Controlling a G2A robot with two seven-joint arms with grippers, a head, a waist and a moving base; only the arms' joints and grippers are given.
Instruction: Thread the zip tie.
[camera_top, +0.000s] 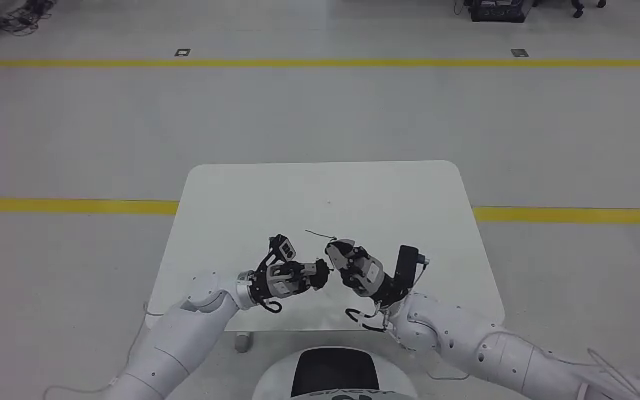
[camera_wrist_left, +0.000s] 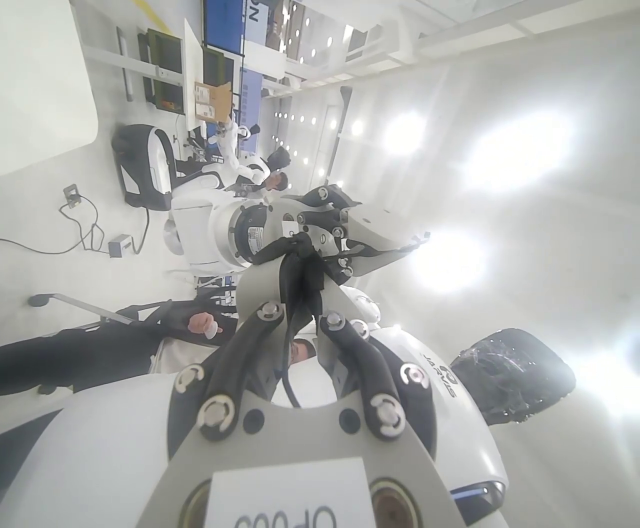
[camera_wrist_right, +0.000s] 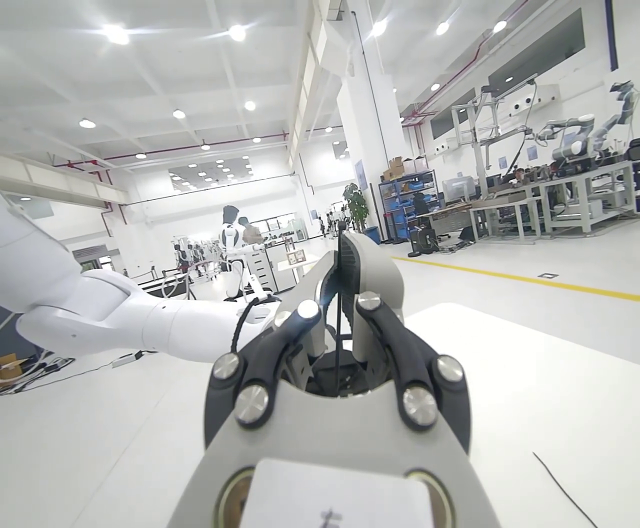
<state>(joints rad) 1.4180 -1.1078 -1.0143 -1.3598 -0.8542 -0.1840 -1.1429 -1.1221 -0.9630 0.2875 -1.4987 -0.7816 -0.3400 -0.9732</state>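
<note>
Left gripper (camera_wrist_left: 303, 261) and right gripper (camera_wrist_right: 344, 245) both pinch the thin black zip tie (camera_wrist_right: 340, 310) (fingers closed) above the smooth white bench (camera_top: 400, 200).

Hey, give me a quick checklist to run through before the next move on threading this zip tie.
1. Right gripper shut on zip tie: ok.
2. Left gripper shut on zip tie: ok.
3. Grippers close together above table: ok.
4. Zip tie ends lined up: cannot tell.
5. Zip tie already threaded: cannot tell.
</note>
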